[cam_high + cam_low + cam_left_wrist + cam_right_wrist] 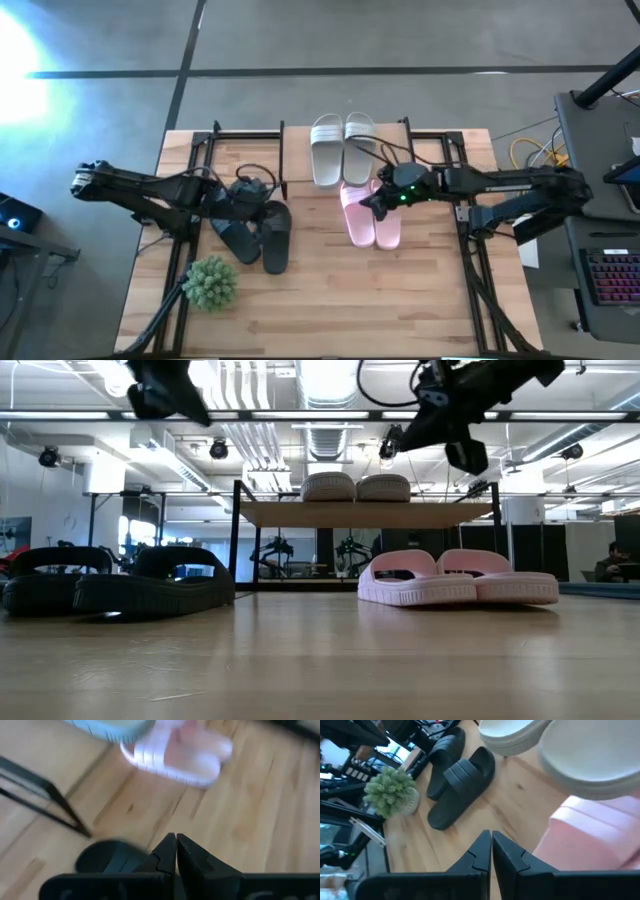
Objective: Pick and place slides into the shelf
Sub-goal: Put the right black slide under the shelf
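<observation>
A pair of white slides (343, 148) rests sole-down on top of the shelf (365, 513) at the table's far middle. The pink pair (370, 215) lies on the table in front of the shelf, and the black pair (255, 235) lies to its left. My left gripper (176, 842) hangs shut above the black slides' far end, touching nothing. Shut as well, my right gripper (491, 840) hovers over the pink pair's far left corner with nothing in it. In the low view both arms are high above the table.
A green spiky plant ball (210, 283) sits near the table's front left. Black frame rails (190, 160) run along both sides of the table. The shelf's thin black legs (45, 800) stand close to the black slides. Bare wood lies toward the near edge.
</observation>
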Action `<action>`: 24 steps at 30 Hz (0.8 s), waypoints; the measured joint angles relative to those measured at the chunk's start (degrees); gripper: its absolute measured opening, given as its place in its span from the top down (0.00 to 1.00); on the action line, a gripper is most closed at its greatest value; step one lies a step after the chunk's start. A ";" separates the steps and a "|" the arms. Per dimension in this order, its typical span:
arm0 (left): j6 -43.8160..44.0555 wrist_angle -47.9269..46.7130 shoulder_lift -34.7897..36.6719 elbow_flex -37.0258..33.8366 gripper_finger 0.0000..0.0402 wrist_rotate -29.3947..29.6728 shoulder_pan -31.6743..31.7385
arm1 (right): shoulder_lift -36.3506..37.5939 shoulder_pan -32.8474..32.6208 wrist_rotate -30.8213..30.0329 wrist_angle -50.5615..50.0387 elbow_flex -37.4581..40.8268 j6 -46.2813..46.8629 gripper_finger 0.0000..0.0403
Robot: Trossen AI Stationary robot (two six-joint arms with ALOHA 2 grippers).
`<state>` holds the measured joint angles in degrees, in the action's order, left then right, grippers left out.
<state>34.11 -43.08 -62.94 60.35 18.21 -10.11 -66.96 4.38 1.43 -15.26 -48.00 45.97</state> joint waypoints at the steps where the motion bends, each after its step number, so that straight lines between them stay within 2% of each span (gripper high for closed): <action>1: -1.63 -1.55 0.45 -0.53 1.00 -0.39 -0.53 | -1.06 -0.21 0.01 0.31 -0.63 0.56 0.98; 3: -4.07 -4.37 1.30 -1.54 1.00 -0.89 -1.60 | -2.96 -0.88 0.02 0.13 -1.71 0.99 0.98; 10: -4.48 -15.35 2.66 -6.08 1.00 -1.11 -3.78 | -10.83 -3.00 -0.01 0.14 -8.14 1.02 0.98; 21: -4.42 -13.49 3.94 -14.05 1.00 -1.02 -3.82 | -22.08 -4.48 -0.03 -6.38 -20.58 0.57 0.98; 24: -0.79 -10.95 5.23 -17.28 1.00 -1.37 -3.80 | -23.91 -5.41 -0.10 -7.35 -21.97 0.73 0.98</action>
<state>33.32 -54.04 -57.71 43.07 16.84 -13.91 -90.87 -1.03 1.33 -22.61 -69.97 46.70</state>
